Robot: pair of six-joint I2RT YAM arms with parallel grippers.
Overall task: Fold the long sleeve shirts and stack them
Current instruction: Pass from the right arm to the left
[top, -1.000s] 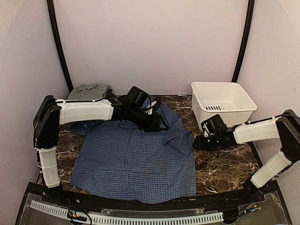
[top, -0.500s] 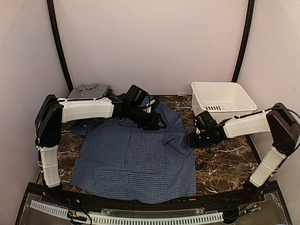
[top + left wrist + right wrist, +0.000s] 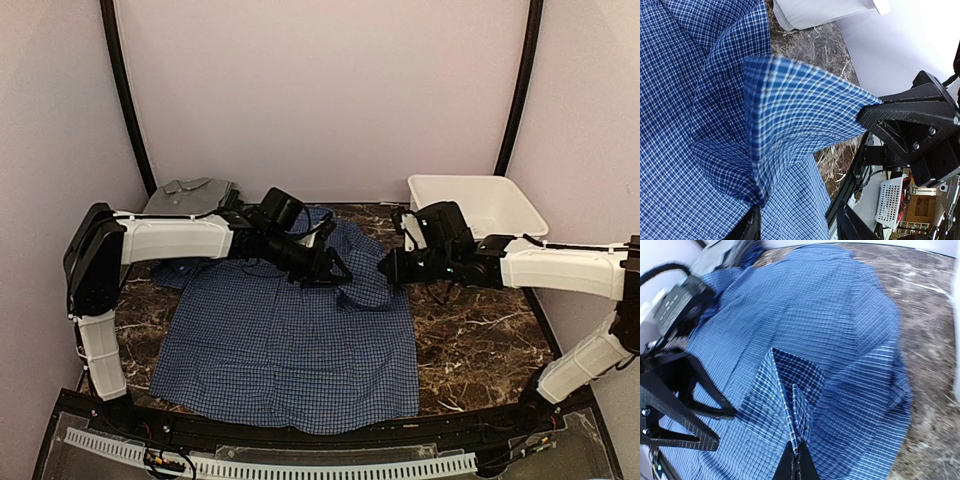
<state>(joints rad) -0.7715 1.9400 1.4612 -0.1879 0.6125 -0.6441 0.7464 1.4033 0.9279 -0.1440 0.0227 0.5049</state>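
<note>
A grey shirt [image 3: 188, 192] lies folded at the far left corner of the desk [image 3: 480, 340]. The left pincer [image 3: 335, 272] is held released over the blue shirt [image 3: 290, 345], which is spread mid-desk. A raised fold of it is clenched by the right pincer [image 3: 388, 268].

a plain back wall [image 3: 330, 90] of pale pinkish white fills the upper half of the top view, with matching side walls at the left [image 3: 50, 120] and right [image 3: 600, 110] edges. a black pole rises in each back corner, one at upper left [image 3: 125, 95] and one at upper right [image 3: 520, 85]. the table top [image 3: 480, 340] is dark brown marble pattern with white veins. a white tub [image 3: 490, 200] stands at its far right. a black frame [image 3: 300, 430] and a white slotted strip [image 3: 300, 467] run along the bottom. the light is soft and even.
</note>
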